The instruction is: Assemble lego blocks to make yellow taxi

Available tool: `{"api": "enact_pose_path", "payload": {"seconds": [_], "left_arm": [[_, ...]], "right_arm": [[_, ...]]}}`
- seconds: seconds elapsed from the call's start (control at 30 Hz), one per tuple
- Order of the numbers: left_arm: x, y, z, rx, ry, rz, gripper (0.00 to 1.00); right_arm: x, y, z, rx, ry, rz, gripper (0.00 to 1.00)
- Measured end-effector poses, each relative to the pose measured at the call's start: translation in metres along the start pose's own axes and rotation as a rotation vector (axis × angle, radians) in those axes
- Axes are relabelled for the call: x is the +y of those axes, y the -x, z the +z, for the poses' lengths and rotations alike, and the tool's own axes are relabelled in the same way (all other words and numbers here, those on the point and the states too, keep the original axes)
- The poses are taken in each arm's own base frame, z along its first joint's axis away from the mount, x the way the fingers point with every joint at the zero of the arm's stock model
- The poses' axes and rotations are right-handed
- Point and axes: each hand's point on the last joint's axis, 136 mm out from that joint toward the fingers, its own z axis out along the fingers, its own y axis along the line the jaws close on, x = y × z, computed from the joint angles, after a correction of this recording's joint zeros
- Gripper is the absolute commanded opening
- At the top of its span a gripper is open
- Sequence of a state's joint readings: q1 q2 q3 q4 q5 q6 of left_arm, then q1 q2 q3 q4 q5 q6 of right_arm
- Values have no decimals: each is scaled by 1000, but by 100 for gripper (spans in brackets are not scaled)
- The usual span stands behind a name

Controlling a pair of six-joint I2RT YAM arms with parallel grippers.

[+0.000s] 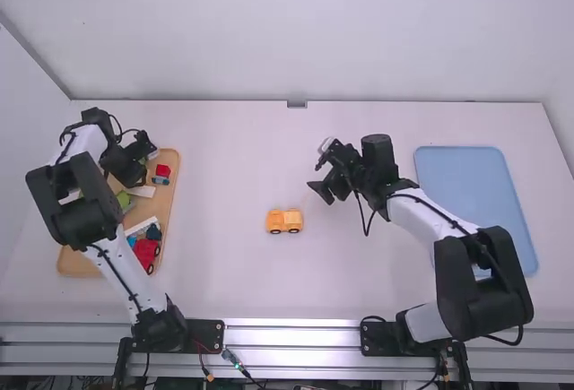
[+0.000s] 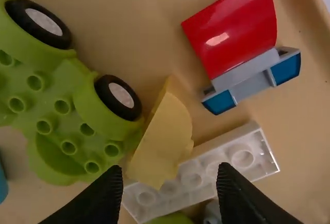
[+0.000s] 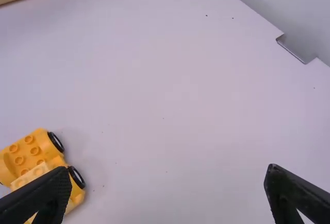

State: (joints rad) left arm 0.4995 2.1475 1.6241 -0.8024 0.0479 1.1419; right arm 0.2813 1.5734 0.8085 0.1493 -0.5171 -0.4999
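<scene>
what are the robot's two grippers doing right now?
Left gripper: open, holding nothing, over the yellow block.
Right gripper: open, holding nothing, above the table.

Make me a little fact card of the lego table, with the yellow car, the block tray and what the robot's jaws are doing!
Yellow car: on the table, wheels down
Block tray: wooden, on the left
In tray: yellow piece, white brick, green wheeled piece, red piece
Left gripper: over tray, jaws open
Right gripper: over table, jaws open
Blue tray: on the right
</scene>
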Motion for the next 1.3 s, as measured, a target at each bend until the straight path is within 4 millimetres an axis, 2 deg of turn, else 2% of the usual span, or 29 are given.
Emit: {"api": "enact_pose_path", "payload": {"seconds": [0.37, 0.63, 0.9, 1.1, 1.3], "left_arm": [[7, 3, 6, -21, 38, 6, 49], [2, 1, 13, -17, 29, 12, 45], [0, 0, 13, -14, 22, 11, 36], [-6, -3, 13, -4, 0, 10, 36], [-6, -3, 14, -2, -2, -2, 40]], "right_arm": [[0, 0, 0, 0, 0, 23, 99], [0, 0, 0, 2, 1, 24, 99], [0, 0, 0, 2, 0, 26, 99], [0, 0, 0, 2, 1, 28, 99], [0, -1, 0, 2, 1, 30, 99]]}}
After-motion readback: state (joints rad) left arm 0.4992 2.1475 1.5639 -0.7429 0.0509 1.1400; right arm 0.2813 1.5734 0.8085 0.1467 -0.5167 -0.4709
